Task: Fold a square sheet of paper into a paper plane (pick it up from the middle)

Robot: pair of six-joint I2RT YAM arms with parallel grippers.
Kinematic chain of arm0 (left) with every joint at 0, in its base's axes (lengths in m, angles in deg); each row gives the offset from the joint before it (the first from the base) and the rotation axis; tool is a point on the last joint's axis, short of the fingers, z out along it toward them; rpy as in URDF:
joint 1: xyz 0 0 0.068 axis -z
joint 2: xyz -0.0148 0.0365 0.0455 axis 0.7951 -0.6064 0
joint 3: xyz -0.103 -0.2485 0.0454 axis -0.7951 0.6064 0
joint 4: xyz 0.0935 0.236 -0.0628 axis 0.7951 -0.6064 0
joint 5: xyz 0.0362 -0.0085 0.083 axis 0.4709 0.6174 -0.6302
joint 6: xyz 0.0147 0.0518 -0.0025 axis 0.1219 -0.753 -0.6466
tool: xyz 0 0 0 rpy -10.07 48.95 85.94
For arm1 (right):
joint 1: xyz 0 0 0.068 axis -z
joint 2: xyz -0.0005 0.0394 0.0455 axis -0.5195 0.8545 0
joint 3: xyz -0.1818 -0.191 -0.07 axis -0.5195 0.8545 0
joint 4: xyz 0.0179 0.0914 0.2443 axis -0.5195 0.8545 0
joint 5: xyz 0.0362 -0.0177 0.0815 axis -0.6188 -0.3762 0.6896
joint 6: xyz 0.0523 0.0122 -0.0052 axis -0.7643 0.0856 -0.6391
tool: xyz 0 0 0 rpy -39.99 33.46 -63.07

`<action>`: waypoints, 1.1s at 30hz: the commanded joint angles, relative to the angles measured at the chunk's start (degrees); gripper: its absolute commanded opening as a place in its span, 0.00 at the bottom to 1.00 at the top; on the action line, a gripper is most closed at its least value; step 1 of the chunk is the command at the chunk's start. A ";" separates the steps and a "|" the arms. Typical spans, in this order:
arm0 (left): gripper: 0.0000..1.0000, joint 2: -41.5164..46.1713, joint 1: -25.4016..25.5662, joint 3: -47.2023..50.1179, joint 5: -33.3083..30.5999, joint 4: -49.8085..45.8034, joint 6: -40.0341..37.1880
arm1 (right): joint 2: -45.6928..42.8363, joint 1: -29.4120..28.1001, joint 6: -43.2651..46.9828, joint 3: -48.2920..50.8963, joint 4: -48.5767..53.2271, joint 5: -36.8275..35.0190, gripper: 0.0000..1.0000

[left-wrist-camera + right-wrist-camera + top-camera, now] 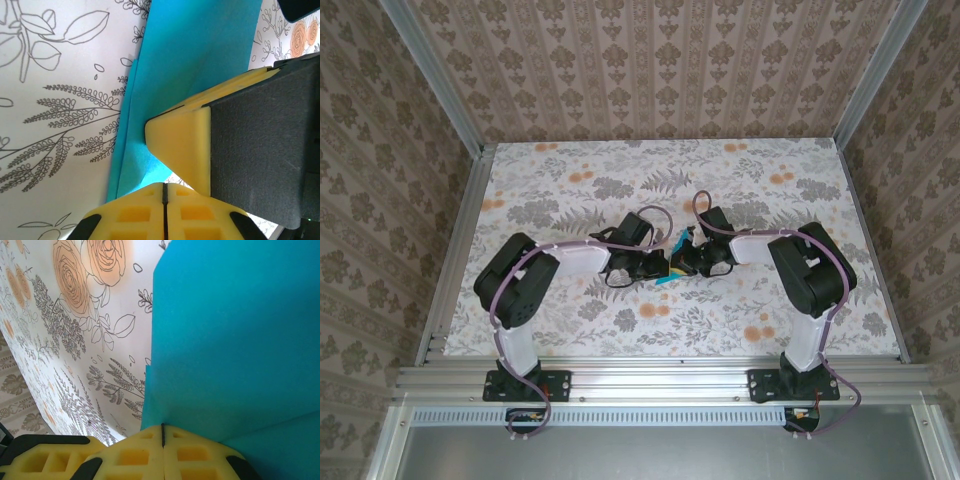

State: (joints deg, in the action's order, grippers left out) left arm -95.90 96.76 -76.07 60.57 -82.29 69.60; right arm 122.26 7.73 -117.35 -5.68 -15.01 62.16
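The square sheet of paper (671, 270) is teal-blue and folded into layers, and it sits between my two grippers at the middle of the table. In the left wrist view the paper (195, 55) runs down to the tip of my left gripper (164, 186), whose yellow jaws are pressed together on its lower edge. The right arm's yellow finger (180, 145) rests on the paper just ahead. In the right wrist view the paper (235, 330) stands up from my right gripper (162, 427), which is shut on its edge. Seen from above, the left gripper (658, 268) and right gripper (684, 262) almost touch.
The floral table (570, 170) stretches wide around the arms. Aluminium frame rails (450, 250) and patterned walls close it in on the left, right and back. Both arms bend inward, with their elbows at the outer sides.
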 commanded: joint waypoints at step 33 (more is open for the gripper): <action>0.00 -3.09 -2.44 10.28 -1.08 -0.30 -0.62 | 7.38 17.56 4.03 -5.30 0.15 -1.21 0.08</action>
State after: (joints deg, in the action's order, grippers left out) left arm -96.64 94.88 -69.23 63.41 -72.34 69.45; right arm 126.70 21.26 -114.97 -9.55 -14.87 68.97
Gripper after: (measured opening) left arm 0.059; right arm 0.080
